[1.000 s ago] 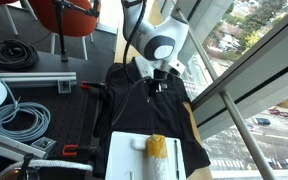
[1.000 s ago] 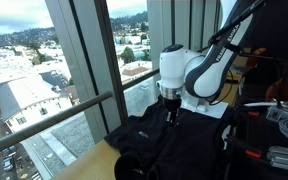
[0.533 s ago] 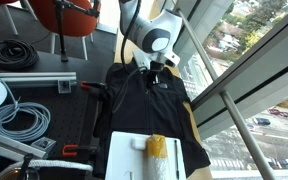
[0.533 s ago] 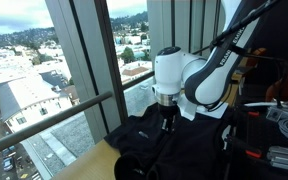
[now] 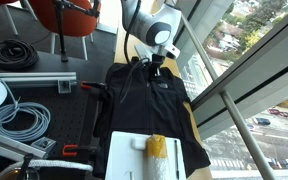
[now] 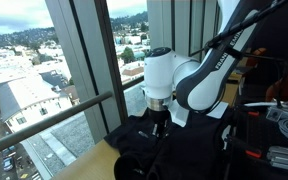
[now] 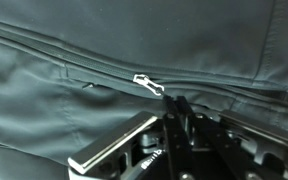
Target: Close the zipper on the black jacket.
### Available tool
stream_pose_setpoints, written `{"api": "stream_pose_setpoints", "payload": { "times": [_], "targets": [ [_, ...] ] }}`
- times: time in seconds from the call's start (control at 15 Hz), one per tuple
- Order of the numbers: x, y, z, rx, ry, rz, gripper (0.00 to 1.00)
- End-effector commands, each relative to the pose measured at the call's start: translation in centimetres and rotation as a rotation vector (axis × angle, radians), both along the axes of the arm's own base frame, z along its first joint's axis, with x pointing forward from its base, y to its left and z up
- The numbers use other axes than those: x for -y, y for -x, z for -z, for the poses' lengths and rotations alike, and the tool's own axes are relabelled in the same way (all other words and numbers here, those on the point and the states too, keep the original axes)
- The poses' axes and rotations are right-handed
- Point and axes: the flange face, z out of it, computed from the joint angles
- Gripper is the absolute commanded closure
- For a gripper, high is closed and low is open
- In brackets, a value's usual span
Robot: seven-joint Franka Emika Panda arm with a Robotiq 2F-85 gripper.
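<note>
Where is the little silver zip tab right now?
In the wrist view, the zipper pull lies on the black jacket near mid-frame, just up and left of the gripper.

Lit brightly by daylight from the windows (image 6: 84, 60) beyond the pincer (image 6: 156, 128). Underexposed on the black jacket (image 5: 149, 100) beneath it, nearly without detail. Dim, soft and low in contrast in the wrist view.

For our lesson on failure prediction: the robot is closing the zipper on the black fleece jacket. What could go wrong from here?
1. The small silver zipper pull lies right at the tips of the gripper; whether it is held cannot be told, so it may slip free.
2. The soft black fleece jacket is creased beside that pull, so fabric might snag as it slides.
</note>
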Motion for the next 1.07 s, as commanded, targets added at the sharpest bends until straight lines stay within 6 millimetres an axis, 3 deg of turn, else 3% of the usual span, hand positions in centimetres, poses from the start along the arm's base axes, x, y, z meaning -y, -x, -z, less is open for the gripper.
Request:
{"api": "stream_pose_setpoints", "payload": {
  "times": [0.0, 0.73, 1.0],
  "targets": [
    [-3.1, -0.2, -0.4, 0.014, -0.004, -0.014, 0.98],
    [-8.4, 0.5, -1.5, -0.023, -0.026, -0.043, 0.98],
    [-10.3, 1.1, -0.8, -0.031, -0.027, -0.06, 0.98]
  ]
}}
